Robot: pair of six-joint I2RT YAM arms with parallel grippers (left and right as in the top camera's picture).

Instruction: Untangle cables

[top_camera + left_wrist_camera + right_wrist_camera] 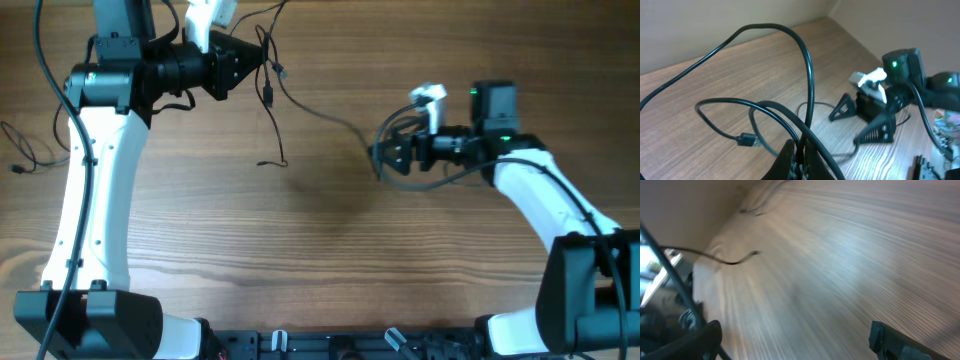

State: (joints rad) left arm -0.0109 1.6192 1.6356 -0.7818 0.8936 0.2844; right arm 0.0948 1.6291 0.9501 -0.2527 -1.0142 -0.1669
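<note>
Plainly, left gripper [799,157] clenched on the cables [809,70] (black loops in the air); right gripper [797,339] released, spread wide.

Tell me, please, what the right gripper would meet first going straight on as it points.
Ahead of the right gripper, probably the cable dangling from the left gripper; relative height is unclear.

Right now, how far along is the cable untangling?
Done, it seems: one cable lies apart near the left edge of the table. In hand: the left tool is shut on the other cables, looped loosely together. Left: separating those; the right tool is open, holding nothing.
</note>
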